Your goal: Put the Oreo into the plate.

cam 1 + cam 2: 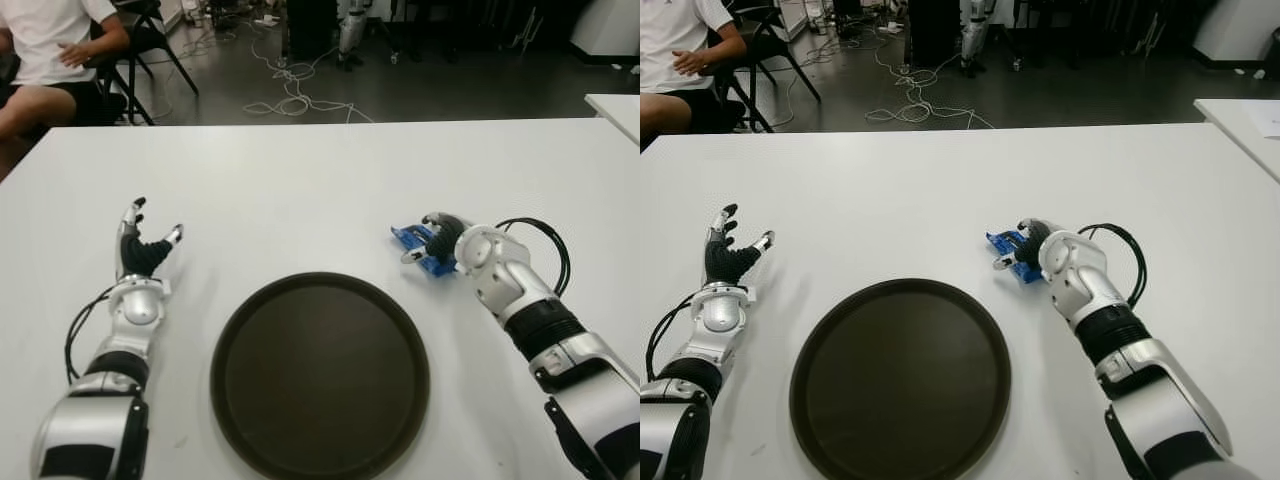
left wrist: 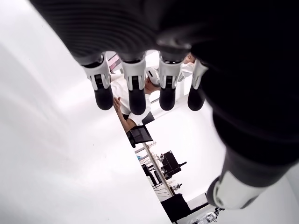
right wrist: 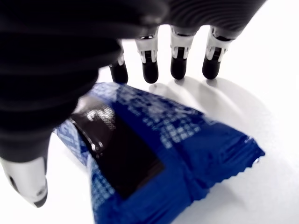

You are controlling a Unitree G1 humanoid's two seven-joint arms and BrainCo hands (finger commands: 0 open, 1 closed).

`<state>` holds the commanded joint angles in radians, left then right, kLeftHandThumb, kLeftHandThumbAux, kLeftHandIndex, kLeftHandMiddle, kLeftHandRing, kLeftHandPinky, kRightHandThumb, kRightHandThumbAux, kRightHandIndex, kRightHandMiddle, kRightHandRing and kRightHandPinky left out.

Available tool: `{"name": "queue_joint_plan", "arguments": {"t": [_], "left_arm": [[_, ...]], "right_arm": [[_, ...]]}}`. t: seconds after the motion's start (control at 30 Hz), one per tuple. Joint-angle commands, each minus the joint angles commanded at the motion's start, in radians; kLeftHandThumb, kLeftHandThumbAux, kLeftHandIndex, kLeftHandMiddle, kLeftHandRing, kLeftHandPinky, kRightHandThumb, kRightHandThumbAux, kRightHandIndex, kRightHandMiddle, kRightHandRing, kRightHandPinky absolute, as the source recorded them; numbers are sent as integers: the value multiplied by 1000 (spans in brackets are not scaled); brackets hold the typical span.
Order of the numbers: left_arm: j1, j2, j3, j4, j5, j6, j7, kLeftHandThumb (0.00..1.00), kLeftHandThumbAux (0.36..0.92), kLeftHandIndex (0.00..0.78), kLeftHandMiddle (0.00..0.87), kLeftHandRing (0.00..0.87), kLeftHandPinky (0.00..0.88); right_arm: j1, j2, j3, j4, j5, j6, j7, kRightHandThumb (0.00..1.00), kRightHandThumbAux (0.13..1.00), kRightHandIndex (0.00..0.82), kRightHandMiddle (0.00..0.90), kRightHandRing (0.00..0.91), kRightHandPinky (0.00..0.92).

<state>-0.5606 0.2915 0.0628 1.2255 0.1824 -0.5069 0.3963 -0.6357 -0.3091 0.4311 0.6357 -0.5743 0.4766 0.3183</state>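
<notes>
White table (image 1: 330, 170): Oreo (image 3: 159, 158) beneath right fingers (image 3: 180, 60).

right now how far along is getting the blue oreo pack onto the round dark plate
Early. The right hand is over the blue Oreo packet on the white table, fingers open around it, not yet gripping. The round dark plate holds nothing. Grasp, lift and placement remain. The left hand shows open left of the plate.

R hand (image 1: 1025, 250) over blue Oreo pack (image 1: 1008, 245) on white table (image 1: 940, 180), just right of dark round plate (image 1: 820, 370). L hand (image 1: 728, 250) fingers spread, left of plate.
</notes>
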Motion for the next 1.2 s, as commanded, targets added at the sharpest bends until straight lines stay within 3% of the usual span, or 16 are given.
{"name": "queue_joint_plan", "arguments": {"t": [0.33,0.63,1.2], "left_arm": [[0,0,-2,0,4,1,11,0,760,69,97,77,64],[-1,0,1,3,0,0,5,0,764,75,109,87,75],[1,-2,4,1,-4,-8,2,0,762,71,107,84,65]], "right_arm": [[0,-4,15,-3,-15,-5,1,0,642,90,105,45,0],[-1,-4,11,-6,-7,-1,12,0,637,119,124,60,0],[-3,-7,16,15,-13,-34,-12,0,654,102,112,46,0]]}}
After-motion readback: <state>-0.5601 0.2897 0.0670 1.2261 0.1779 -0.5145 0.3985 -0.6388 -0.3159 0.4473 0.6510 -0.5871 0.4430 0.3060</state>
